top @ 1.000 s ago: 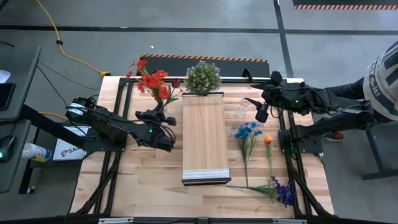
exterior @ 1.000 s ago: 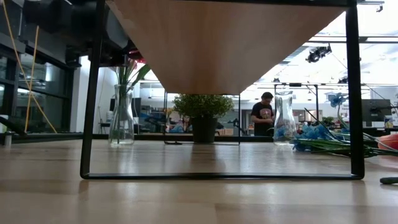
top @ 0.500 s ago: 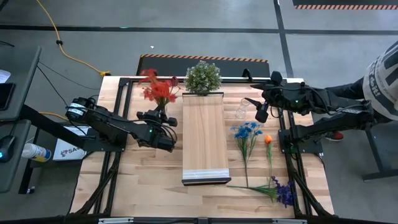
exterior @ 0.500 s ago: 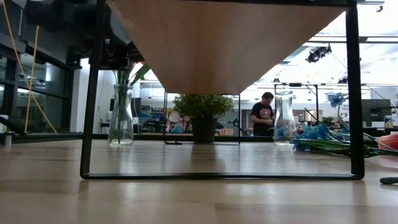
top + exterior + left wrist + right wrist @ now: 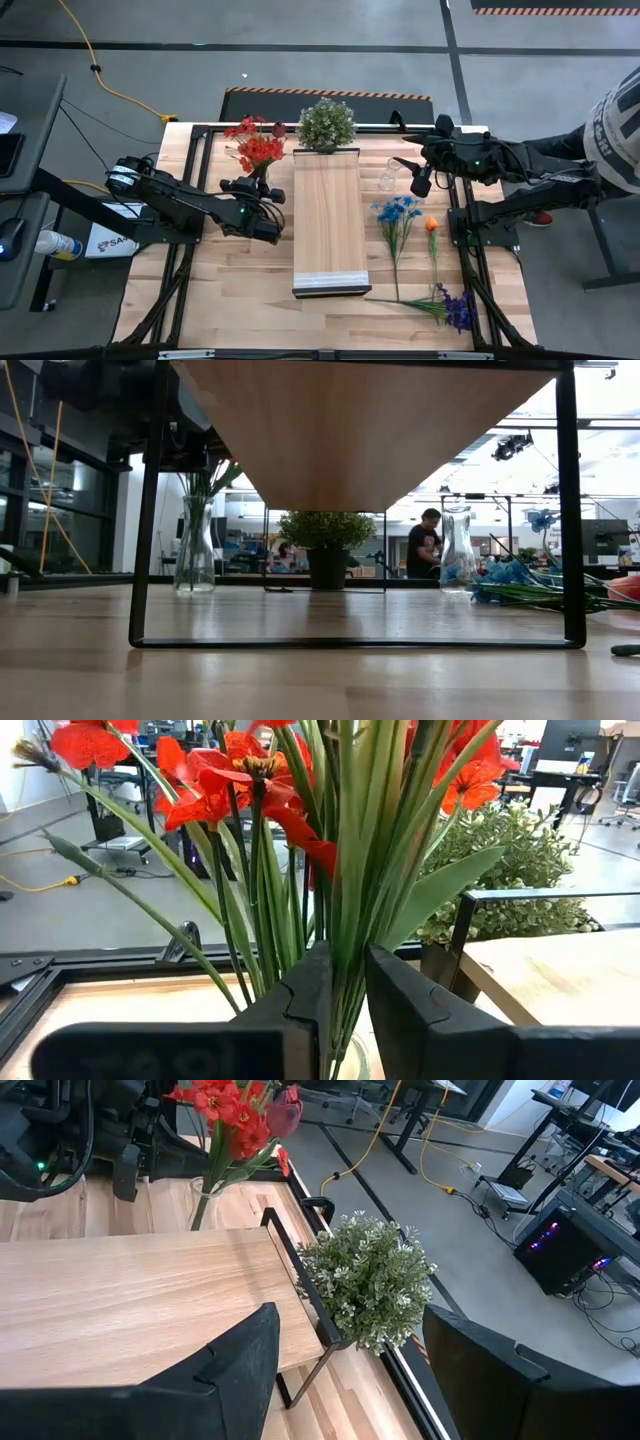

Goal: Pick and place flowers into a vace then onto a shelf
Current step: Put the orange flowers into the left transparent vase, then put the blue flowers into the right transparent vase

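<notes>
Standing in a glass vase [image 5: 195,550] at the far left of the table [image 5: 230,290], the red flowers [image 5: 256,148] are already placed. Their stems run down between the fingers of the left gripper [image 5: 338,1010], which are parted a little around the stems. Whether they press the stems or have just let go, I cannot tell.

More flowers lie loose on the table right of the shelf [image 5: 327,222]: a blue one [image 5: 397,211], an orange one [image 5: 431,224] and a purple one [image 5: 458,310] nearest the front edge. A second vase [image 5: 388,176], empty as far as I can see, stands beyond them at the far right. The right gripper [image 5: 420,182] hangs beside that vase with its fingers spread wide and nothing between them.

So, in my judgement, only the first part is done. The loose flowers are not yet in a vase, and no vase stands on the shelf; only the potted plant [image 5: 326,124] is at its far end.

The high view shows all the flowers and both arms. The low view looks under the shelf and shows both vases upright on the table. Only the left wrist view shows the stems between the fingers.
</notes>
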Available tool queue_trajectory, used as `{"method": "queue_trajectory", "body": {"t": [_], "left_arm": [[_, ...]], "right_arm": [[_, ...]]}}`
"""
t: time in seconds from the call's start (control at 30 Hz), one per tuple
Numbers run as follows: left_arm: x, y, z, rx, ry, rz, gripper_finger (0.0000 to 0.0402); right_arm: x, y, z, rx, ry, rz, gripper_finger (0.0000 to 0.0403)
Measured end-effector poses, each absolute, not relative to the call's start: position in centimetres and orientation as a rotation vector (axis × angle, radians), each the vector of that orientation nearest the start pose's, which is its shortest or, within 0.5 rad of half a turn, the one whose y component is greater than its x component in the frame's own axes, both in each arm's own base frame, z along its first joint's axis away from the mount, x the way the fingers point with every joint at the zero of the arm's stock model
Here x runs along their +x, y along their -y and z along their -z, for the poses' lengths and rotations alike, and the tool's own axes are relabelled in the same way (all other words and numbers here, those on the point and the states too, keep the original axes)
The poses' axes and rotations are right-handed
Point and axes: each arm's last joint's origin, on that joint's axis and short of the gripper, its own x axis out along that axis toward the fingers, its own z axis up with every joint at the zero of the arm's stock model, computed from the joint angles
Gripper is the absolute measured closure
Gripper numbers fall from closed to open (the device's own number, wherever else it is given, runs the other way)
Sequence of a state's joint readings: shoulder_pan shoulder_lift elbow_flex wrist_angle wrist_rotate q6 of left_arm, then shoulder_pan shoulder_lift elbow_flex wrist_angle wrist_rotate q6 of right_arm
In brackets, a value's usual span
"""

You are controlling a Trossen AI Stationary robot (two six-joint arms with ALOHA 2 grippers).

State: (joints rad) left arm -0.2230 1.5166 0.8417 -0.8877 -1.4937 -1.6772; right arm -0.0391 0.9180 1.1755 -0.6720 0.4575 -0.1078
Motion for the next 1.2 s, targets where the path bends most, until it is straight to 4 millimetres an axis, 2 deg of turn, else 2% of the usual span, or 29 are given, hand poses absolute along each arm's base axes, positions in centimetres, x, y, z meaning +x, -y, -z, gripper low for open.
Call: {"method": "queue_trajectory", "body": {"t": [0.2, 0.57, 0.77, 1.2], "left_arm": [[23.9, 2.5, -19.6, -0.161, 0.016, -1.348, 0.0302], [24.4, 2.6, -19.8, -0.18, -0.172, -1.333, 0.0292], [24.2, 2.8, -19.7, -0.181, -0.21, -1.323, 0.027], [22.2, 7.0, -20.6, -0.105, -0.221, -1.141, 0.019]], "right_arm": [[16.6, 1.9, -39.6, -0.191, -0.436, 0.467, 0.0167], [16.6, 1.9, -39.6, -0.191, -0.434, 0.467, 0.0166], [16.5, 1.9, -39.7, -0.19, -0.431, 0.468, 0.0166], [16.5, 1.9, -39.7, -0.191, -0.428, 0.473, 0.0166]]}}
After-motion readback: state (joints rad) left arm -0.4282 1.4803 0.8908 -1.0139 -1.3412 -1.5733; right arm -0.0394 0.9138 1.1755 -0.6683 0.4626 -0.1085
